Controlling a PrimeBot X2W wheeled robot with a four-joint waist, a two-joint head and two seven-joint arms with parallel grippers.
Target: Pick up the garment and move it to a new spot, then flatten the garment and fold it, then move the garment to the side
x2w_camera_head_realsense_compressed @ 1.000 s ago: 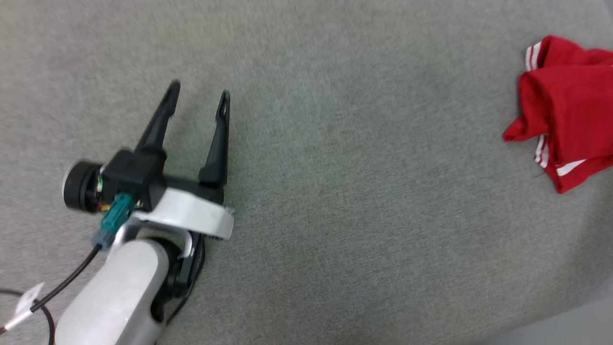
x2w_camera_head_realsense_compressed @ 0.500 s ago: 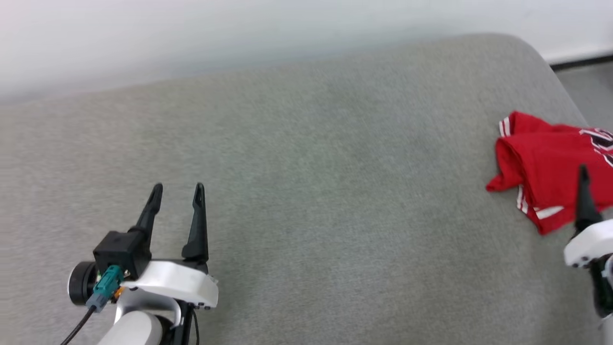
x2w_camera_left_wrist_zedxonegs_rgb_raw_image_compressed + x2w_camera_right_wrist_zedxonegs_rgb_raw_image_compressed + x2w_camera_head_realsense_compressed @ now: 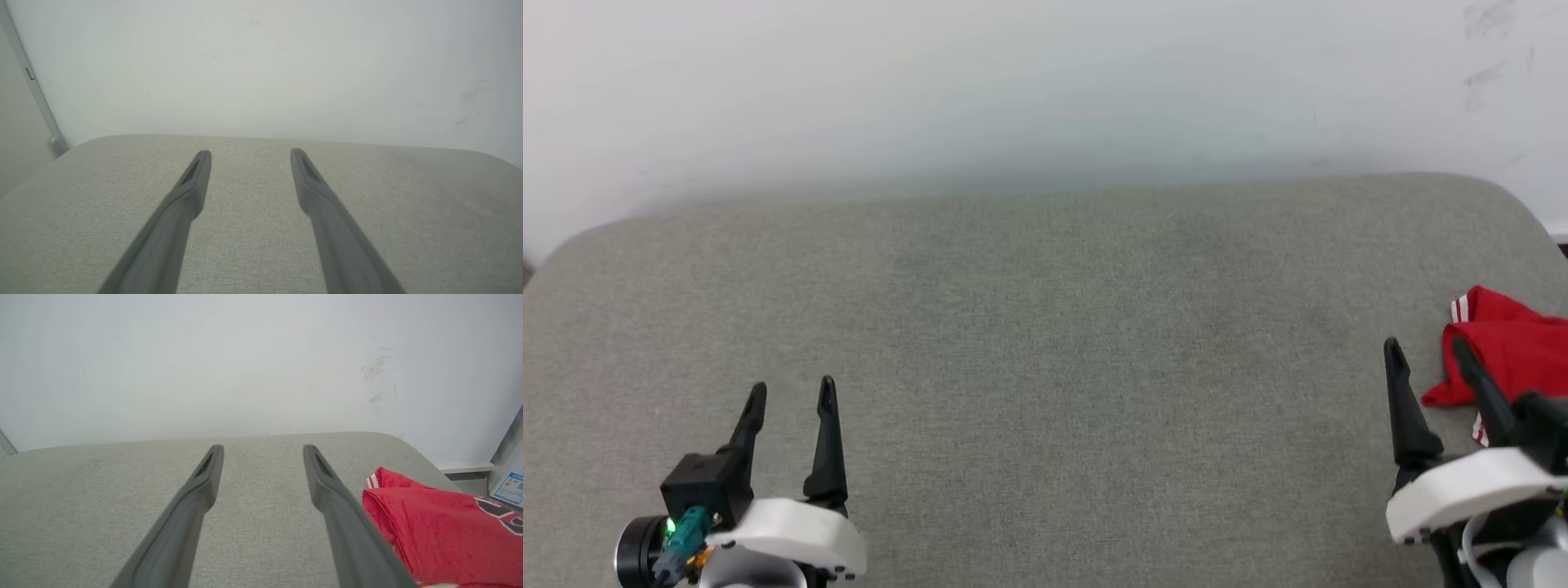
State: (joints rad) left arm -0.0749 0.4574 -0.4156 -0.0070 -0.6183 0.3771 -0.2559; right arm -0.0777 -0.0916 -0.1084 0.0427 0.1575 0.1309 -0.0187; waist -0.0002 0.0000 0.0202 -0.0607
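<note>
Left gripper (image 3: 792, 385) and right gripper (image 3: 1425, 344) spread wide, empty, right near the garment (image 3: 1515, 347).

The left gripper (image 3: 792, 385) is held at the lower left, jaws spread wide and pointed forward. The right gripper (image 3: 1424, 345) is held at the lower right, likewise spread.

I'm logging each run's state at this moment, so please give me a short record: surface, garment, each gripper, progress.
surface: grey fabric-covered cushion against a white wall
garment: bright red jersey-style shirt with red-and-white striped trim, folded at the cushion's right end
left gripper: open, empty, over bare fabric
right gripper: open, empty, beside the shirt's left edge; no contact
progress: shirt folded and moved to the side
</note>
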